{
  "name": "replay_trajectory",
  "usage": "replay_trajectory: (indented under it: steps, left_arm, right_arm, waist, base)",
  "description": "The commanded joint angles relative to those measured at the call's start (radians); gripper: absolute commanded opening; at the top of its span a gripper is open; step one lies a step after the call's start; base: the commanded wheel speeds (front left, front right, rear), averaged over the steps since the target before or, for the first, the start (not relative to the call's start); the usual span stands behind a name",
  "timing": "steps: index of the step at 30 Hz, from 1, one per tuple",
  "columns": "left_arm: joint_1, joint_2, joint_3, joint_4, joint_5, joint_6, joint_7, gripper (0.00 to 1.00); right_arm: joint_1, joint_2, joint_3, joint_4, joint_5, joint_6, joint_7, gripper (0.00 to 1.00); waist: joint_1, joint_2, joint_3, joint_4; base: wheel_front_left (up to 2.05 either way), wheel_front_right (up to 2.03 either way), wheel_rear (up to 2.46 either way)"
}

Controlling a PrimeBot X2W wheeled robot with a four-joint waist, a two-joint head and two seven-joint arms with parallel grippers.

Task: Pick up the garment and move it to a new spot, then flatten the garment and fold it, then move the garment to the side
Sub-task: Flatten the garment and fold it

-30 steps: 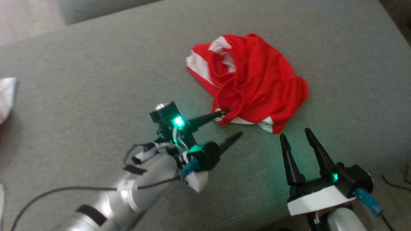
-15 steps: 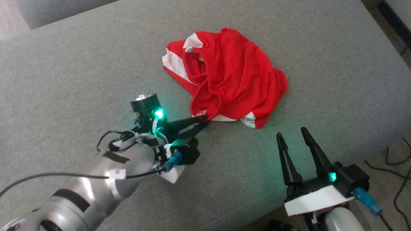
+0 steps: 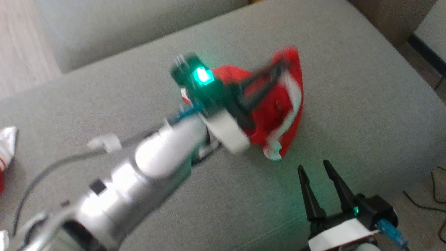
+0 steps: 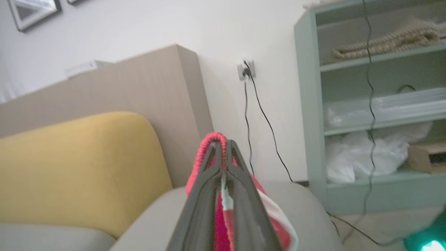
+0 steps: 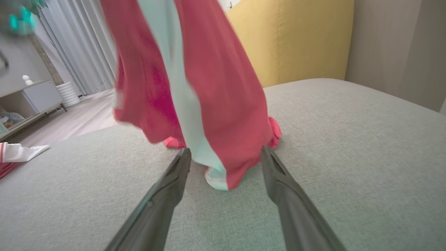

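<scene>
A grey upholstered seat (image 3: 366, 104) spreads wide. Behind it stands a yellow cushion (image 4: 69, 167). Past its far end are a pale green shelf unit (image 4: 310, 122) and a wall socket (image 4: 246, 69). At its left edge lies a white-and-red cloth (image 3: 7, 146).

Blurred, hidden and cropped parts, head view

The left gripper (image 3: 283, 65) and the garment (image 3: 278, 108) were blurred at upper centre, and the garment's left part was hidden behind that gripper's body. The right gripper (image 3: 312, 165) was cut off by the bottom edge at lower right. A white cloth (image 3: 7, 143) was cropped by the left edge.
</scene>
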Motion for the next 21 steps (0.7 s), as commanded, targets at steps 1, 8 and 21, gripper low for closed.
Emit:
replay_trajectory:
  steps: [1,8,21]
  left_arm:
    - [-0.085,0.003,0.062,-0.020,-0.040,0.002,-0.003,0.00]
    - [-0.063,-0.008,0.112,0.153,-0.233,0.012,0.137,0.00]
    - [0.301,-0.048,0.054,0.283,-0.365,0.007,0.058,0.00]
  right_arm:
    - [-0.013,-0.005,0.018,-0.028,-0.006,0.007,-0.004,1.00]
    - [0.001,-0.005,0.006,-0.038,0.000,0.007,-0.004,1.00]
    - [-0.029,-0.005,-0.015,-0.049,0.002,0.007,-0.004,1.00]
  waist:
    - [0.0002,0.0000,-0.052,0.002]
    - [0.0002,0.0000,-0.053,0.021]
    - [0.0002,0.0000,0.065,0.091]
  base:
    - [0.00,0.00,0.00]
    - [0.00,0.00,0.00]
    - [0.00,0.00,0.00]
